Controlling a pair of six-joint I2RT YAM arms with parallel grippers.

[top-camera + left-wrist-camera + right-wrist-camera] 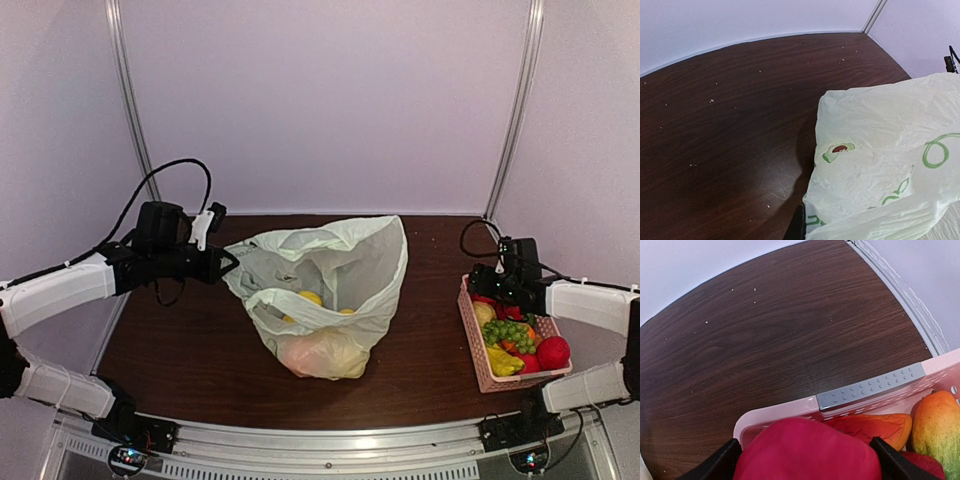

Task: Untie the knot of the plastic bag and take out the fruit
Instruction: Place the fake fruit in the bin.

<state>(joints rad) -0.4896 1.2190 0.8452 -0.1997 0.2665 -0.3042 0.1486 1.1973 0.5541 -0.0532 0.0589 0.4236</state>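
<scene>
No words, numbers or brand names can be read anywhere. The plastic bag (875, 150) carries green printed outlines, among them a loop and a small red-brown motif ringed in green, but none forms legible lettering.

Pale green plastic bag (340, 260), green print; yellow fruit (310, 297) inside; pink basket (470, 335); dark brown woodgrain table (180, 340).

Pale green plastic bag (880, 165) at lower right, crinkled and green-printed, lying on dark wooden table (730, 125).
</scene>
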